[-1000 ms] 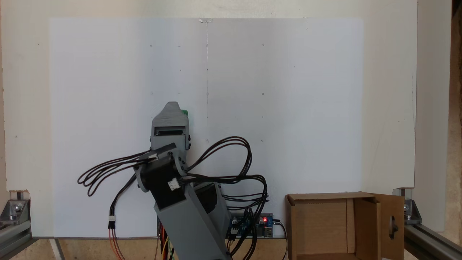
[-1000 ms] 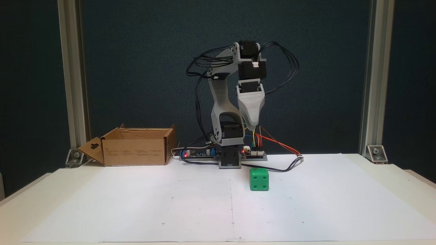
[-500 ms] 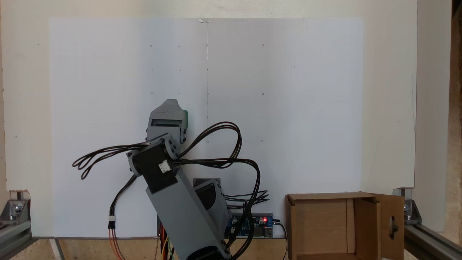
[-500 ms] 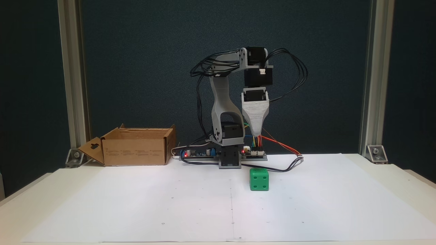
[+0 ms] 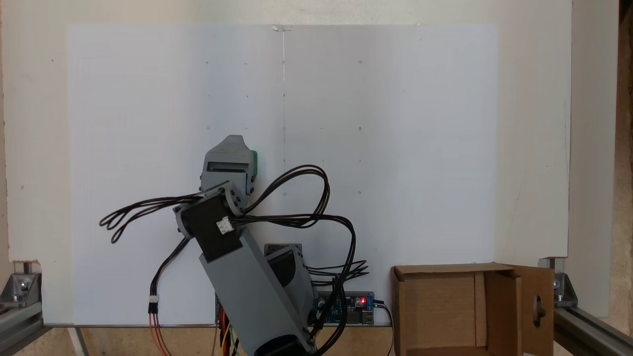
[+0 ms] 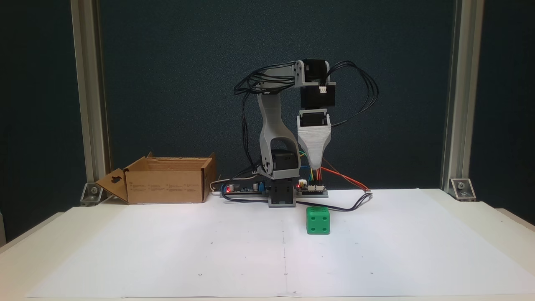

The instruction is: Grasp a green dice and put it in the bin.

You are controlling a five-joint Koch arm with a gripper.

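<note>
Your gripper [image 6: 316,166] hangs directly above the green dice [image 6: 317,220], well clear; whether its jaws are apart, you cannot tell.

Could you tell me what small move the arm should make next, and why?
Probably a straight descent. The gripper hangs well above the green dice, almost directly over it, and the dice sits untouched on the white paper, far from the bin. Whether the jaws are open cannot be told, so they may need opening first.
</note>
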